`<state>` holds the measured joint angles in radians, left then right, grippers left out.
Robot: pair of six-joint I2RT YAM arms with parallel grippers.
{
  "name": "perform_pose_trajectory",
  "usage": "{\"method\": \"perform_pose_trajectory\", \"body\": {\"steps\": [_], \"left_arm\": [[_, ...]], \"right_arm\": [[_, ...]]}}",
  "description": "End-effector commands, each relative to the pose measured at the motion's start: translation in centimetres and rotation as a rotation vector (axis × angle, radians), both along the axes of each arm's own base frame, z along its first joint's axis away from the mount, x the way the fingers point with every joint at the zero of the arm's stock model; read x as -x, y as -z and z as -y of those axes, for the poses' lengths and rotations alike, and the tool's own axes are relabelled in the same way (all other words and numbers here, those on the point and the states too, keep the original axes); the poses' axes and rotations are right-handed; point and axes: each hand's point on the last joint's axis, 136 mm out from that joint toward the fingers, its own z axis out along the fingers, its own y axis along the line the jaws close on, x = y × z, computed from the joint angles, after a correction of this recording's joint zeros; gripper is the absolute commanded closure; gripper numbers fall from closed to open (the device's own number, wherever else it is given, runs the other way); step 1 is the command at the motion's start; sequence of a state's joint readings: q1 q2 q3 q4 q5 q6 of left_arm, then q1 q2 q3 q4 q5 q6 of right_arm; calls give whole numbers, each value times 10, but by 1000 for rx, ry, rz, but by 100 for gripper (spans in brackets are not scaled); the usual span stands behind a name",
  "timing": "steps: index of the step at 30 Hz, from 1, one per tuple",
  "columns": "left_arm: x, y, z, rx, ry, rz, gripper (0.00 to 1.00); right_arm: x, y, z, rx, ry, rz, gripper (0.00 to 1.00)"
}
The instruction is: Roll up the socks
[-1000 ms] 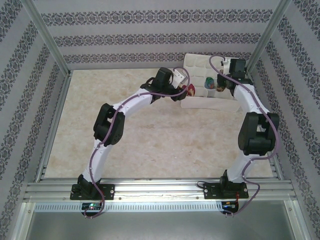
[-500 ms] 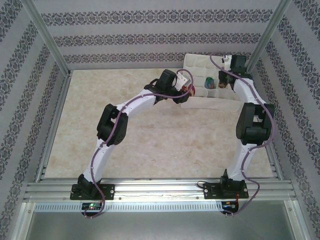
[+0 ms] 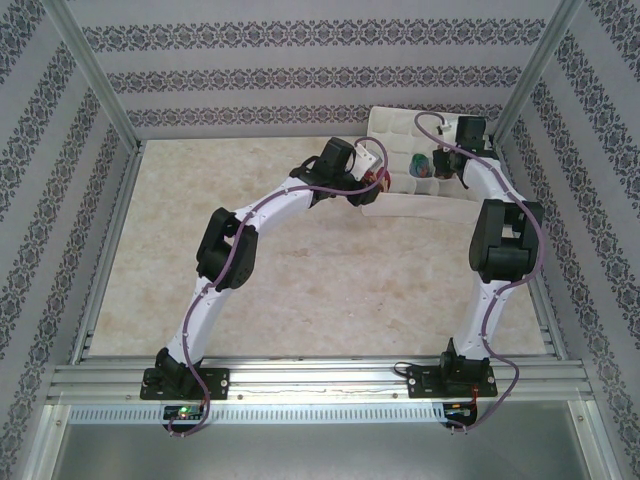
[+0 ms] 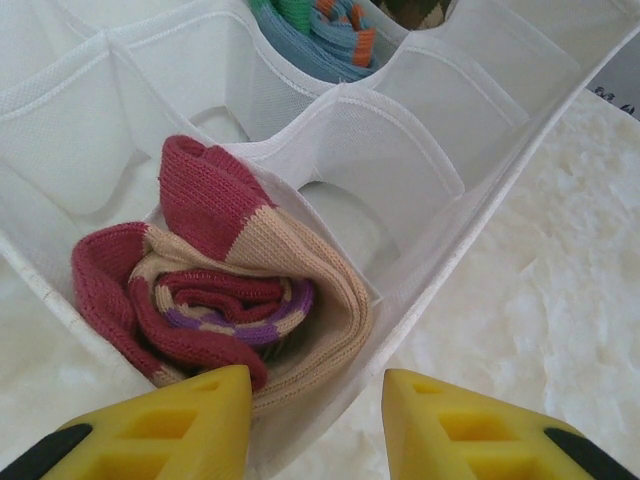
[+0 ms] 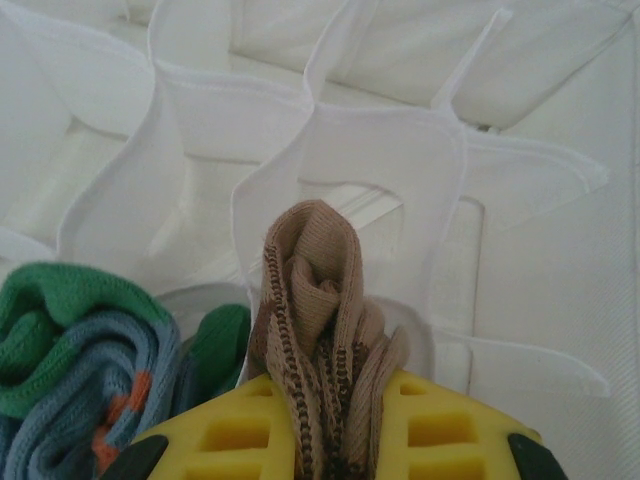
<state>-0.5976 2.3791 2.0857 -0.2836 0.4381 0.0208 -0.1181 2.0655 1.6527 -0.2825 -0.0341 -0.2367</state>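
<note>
At the far right of the pale marbled desk (image 3: pixel 300 280) stands a white fabric organiser (image 3: pixel 425 207) divided into soft-walled compartments, and both arms reach over it. The left fingers (image 4: pixel 160 420), yellow and wedge-shaped, are released, with a clear gap between them. Just beyond their tips lies the peach sock with dark red cuff and toe (image 4: pixel 230 290), rolled into a loose spiral. It sits down in a front compartment, pressed against the near wall. The left finger is close over the roll's near edge, while the other hangs over the organiser's front wall, and neither squeezes the fabric. One compartment further back lies the orange, blue and teal striped sock (image 4: pixel 325 40). The right fingers (image 5: pixel 440 420) are clenched on the brown-tan argyle sock (image 5: pixel 315 280), a tight upright bundle pinched between them. Its folded end sticks out past the tips, over a compartment next to the one holding the striped sock.
</note>
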Motion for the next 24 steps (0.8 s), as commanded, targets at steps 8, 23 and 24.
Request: {"method": "perform_pose_trajectory", "body": {"steps": [8,23,24], "left_arm": [[5,41,-7,-84,-29,-88,60],[3,38,-9,-94,-32,-76,60],[2,37,-9,-94,-30,-74,60]], "right_arm": [[7,43,6,40,-10,-91,78],[6,22,-3,38,-15,-12,41],[5,14,-2,40,-10,-1,40]]}}
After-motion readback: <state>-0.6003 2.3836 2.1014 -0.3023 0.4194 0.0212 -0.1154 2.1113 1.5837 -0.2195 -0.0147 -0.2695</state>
